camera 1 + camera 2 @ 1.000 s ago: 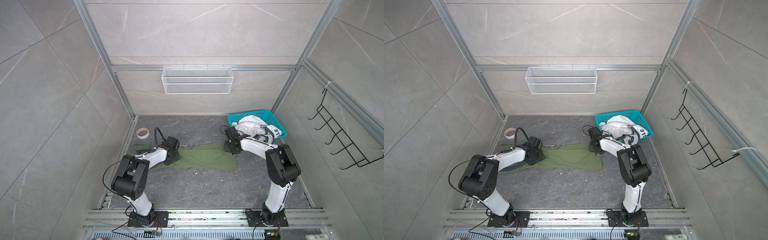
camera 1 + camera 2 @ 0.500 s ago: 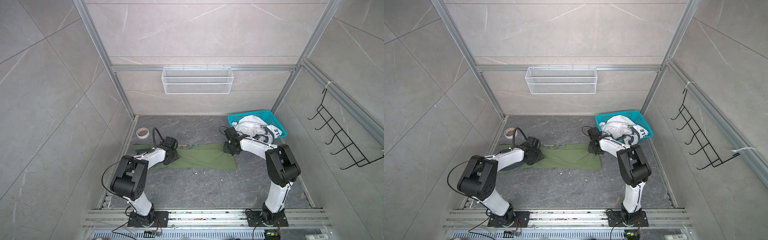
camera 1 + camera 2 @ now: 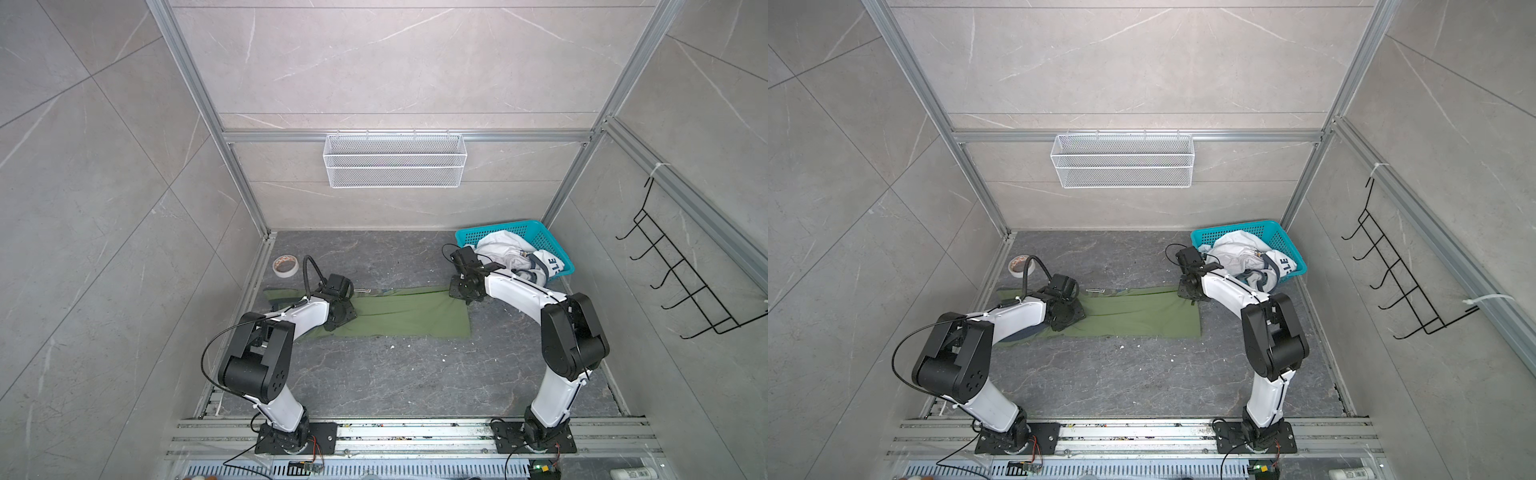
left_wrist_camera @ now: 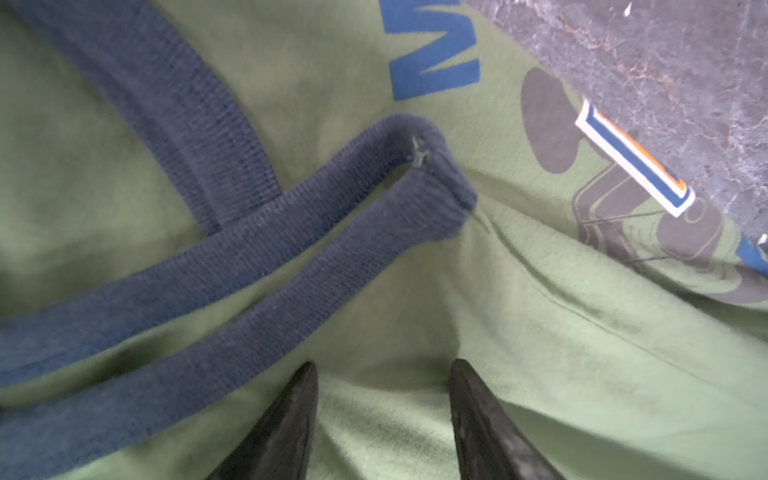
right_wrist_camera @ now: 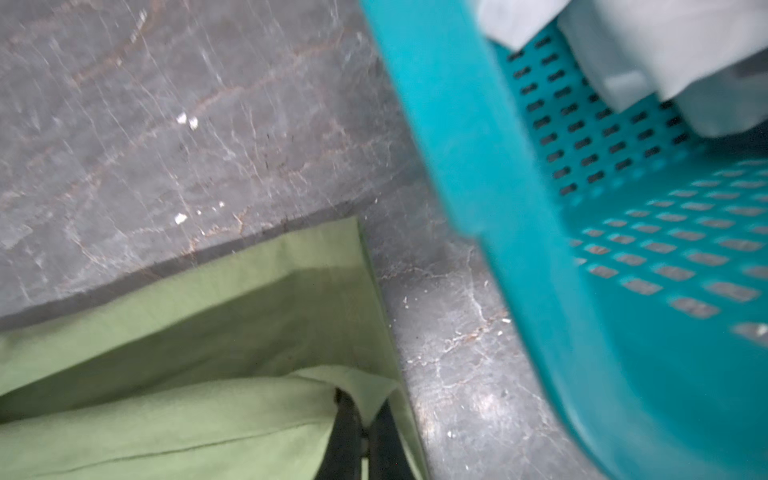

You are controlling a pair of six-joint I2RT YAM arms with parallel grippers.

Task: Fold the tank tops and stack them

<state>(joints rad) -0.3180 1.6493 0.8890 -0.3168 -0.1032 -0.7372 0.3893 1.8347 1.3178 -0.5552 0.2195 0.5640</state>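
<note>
I work in a robot test cell, a lab booth rather than a home. Grey tiled walls (image 3: 395, 62) are boxed by a bare aluminium frame (image 3: 274, 136). My left arm (image 3: 291, 320) and right arm (image 3: 519, 295) are bolted to a metal rail (image 3: 415, 432), with a loose circuit board (image 3: 305, 467) at its front edge.

Matt olive cloth tank top (image 4: 540, 353) with ribbed knit trim (image 4: 178, 116), perforated teal plastic basket (image 5: 469, 166), veined grey stone-look floor (image 5: 166, 124)
</note>
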